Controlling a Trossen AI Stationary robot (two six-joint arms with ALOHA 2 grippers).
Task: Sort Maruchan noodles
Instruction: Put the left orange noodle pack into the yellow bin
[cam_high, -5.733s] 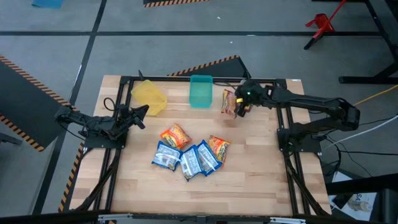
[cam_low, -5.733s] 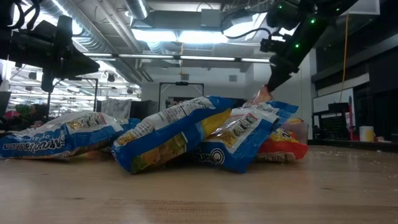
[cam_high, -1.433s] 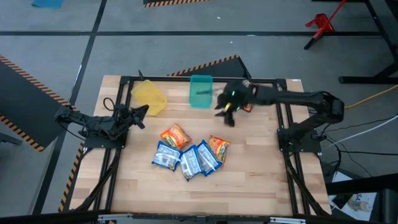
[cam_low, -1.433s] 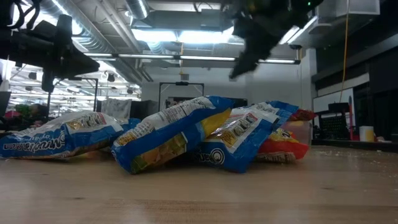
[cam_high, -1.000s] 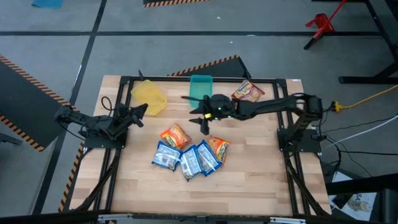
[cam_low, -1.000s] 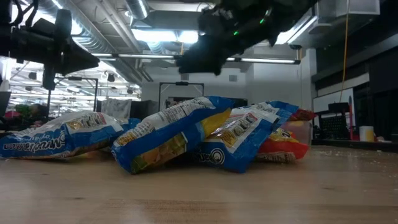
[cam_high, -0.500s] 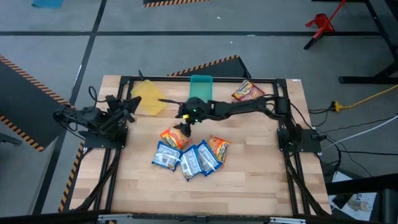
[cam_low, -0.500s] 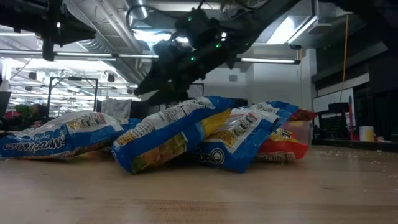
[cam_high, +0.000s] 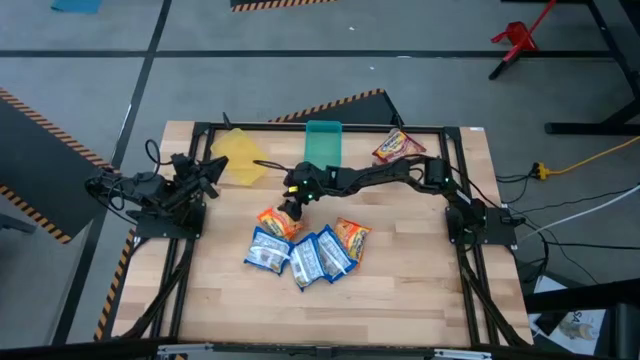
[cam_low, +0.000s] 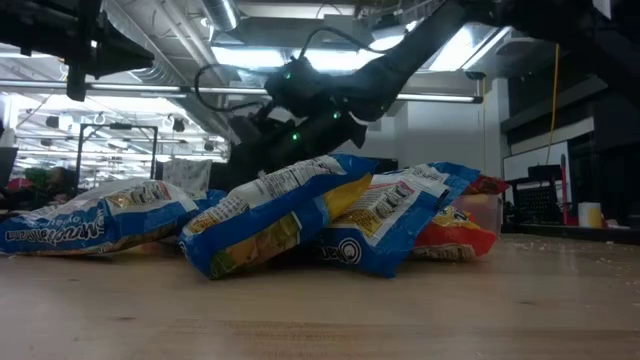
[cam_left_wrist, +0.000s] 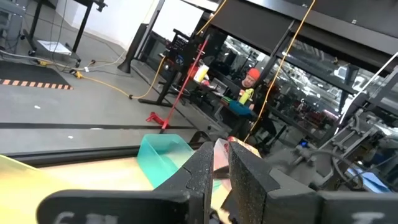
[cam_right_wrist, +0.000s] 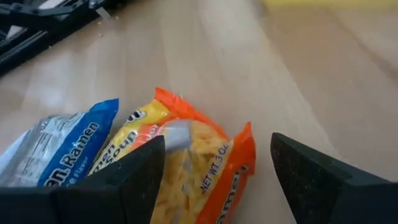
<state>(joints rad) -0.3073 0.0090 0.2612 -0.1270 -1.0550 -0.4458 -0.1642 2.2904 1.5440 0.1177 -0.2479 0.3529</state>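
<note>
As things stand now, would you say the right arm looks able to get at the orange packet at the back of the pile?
Probably yes. The right gripper hovers open just over the orange packet, its fingers either side of it in the wrist view. Nothing lies on top; a blue packet sits beside it.

Left wrist camera: two dark fingers close together before a teal bin.

The left gripper (cam_left_wrist: 221, 163) shows its two dark fingers (cam_left_wrist: 200, 168) nearly touching, only a thin gap between them. Behind them a teal bin (cam_left_wrist: 163, 157) sits on the wooden table (cam_left_wrist: 81, 174). Beyond, a red stand (cam_left_wrist: 176, 93), yellow cables and a person in a red cap (cam_left_wrist: 250, 75) fill the workshop.
</note>
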